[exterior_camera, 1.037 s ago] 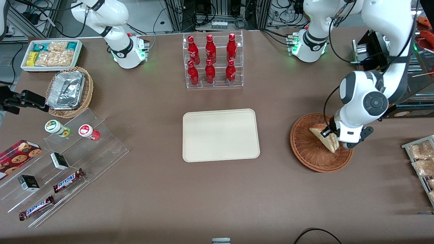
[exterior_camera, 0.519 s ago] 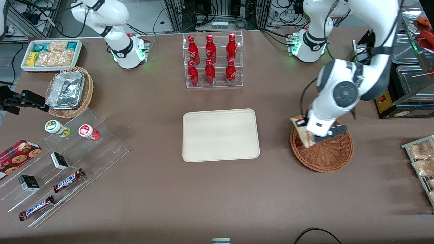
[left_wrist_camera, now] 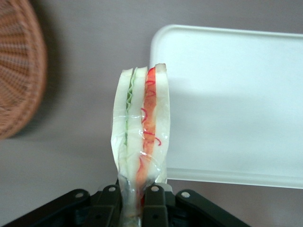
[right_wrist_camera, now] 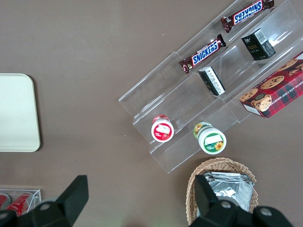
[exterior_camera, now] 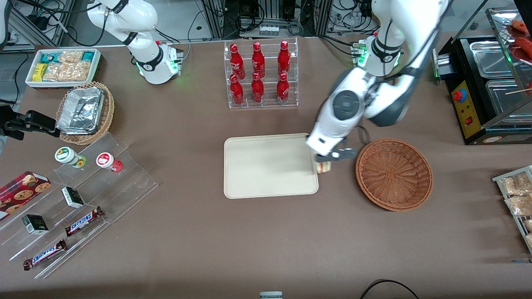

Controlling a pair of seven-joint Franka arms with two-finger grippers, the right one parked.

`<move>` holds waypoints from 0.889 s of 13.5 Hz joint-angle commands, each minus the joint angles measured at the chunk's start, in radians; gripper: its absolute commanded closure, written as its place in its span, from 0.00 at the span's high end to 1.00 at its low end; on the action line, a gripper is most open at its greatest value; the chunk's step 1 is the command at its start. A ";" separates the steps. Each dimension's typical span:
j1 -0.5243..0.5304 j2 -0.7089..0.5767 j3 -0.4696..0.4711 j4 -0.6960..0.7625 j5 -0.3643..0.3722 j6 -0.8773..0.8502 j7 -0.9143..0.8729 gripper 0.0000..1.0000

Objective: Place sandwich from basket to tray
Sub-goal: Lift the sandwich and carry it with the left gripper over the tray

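The left arm's black two-finger gripper is closed on the small triangular wedge sandwich, with pale bread and red and green filling under a clear wrap. In the left wrist view the two black fingers pinch the sandwich at one end, and the cut edge stands upright with the green layer on one side and the red layer on the other.

The sandwich is in the air, between the round reddish-brown wicker basket and the flat rectangular cream-coloured tray with rounded corners. In the front view it hangs just at the edge of the tray that faces the basket, about over the rim. The basket holds nothing now, so I judge that the picking and the lifting are done, and most of the carrying also.

What is left is, in my opinion, the last part: to bring the sandwich more over the middle of the tray, to lower it until it touches the flat surface, then to open the fingers and go up. The tray is bare, so there is much free place for it. Because the sandwich is soft and is held only by one end, it may fall on its side when it is released
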State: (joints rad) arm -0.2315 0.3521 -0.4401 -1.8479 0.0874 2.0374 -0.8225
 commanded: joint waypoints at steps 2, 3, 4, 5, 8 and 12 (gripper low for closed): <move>-0.123 0.152 0.004 0.182 0.075 -0.042 -0.130 0.00; -0.150 0.183 0.006 0.218 0.077 -0.043 -0.136 0.00; -0.175 0.220 0.009 0.266 0.078 -0.048 -0.164 0.00; -0.199 0.264 0.009 0.323 0.110 -0.081 -0.194 0.00; -0.256 0.379 0.009 0.485 0.178 -0.169 -0.256 0.00; -0.281 0.458 0.011 0.584 0.218 -0.166 -0.244 0.00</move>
State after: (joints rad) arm -0.4812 0.7440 -0.4381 -1.3766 0.2604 1.9147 -1.0538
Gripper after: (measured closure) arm 0.841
